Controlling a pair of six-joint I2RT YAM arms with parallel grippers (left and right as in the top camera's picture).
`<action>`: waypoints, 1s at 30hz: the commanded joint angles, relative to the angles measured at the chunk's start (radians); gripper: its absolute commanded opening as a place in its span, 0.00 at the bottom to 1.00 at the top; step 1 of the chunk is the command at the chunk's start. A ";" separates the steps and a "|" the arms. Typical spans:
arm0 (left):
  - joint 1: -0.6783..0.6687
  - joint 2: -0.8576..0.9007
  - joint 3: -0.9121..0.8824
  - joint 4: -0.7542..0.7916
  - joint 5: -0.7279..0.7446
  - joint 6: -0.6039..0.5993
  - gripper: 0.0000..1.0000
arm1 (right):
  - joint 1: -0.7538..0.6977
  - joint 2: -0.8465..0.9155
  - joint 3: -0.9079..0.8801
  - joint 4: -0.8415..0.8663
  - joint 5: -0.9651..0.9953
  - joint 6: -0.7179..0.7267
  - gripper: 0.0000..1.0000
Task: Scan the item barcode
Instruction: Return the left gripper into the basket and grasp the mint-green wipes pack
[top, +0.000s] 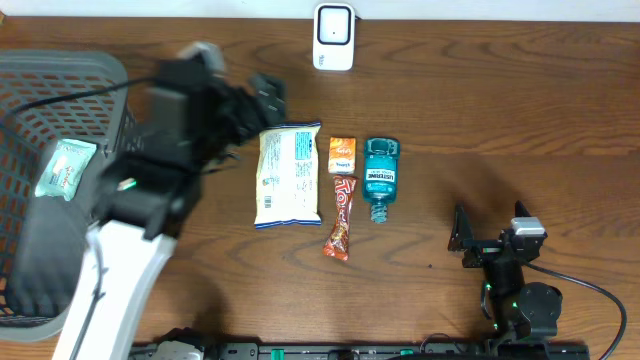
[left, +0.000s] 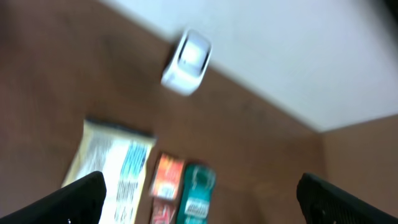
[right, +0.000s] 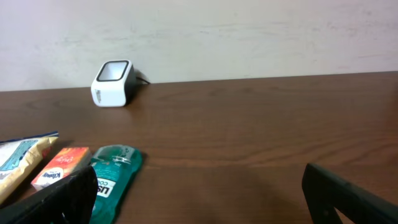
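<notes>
On the brown wooden table before a pale wall, both arms' jaws stand spread.

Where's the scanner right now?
In the overhead view the scanner stands at the far edge of the table, near the middle, beyond the orange box and snack bag.
</notes>
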 joint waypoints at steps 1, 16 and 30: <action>0.074 -0.066 0.130 -0.002 0.018 0.092 0.98 | 0.008 -0.005 -0.002 -0.002 0.002 0.012 0.99; 0.475 -0.078 0.294 -0.190 -0.137 0.086 0.98 | 0.008 -0.005 -0.002 -0.002 0.002 0.012 0.99; 0.820 0.076 0.294 -0.352 -0.137 0.060 0.98 | 0.008 -0.005 -0.002 -0.002 0.002 0.012 0.99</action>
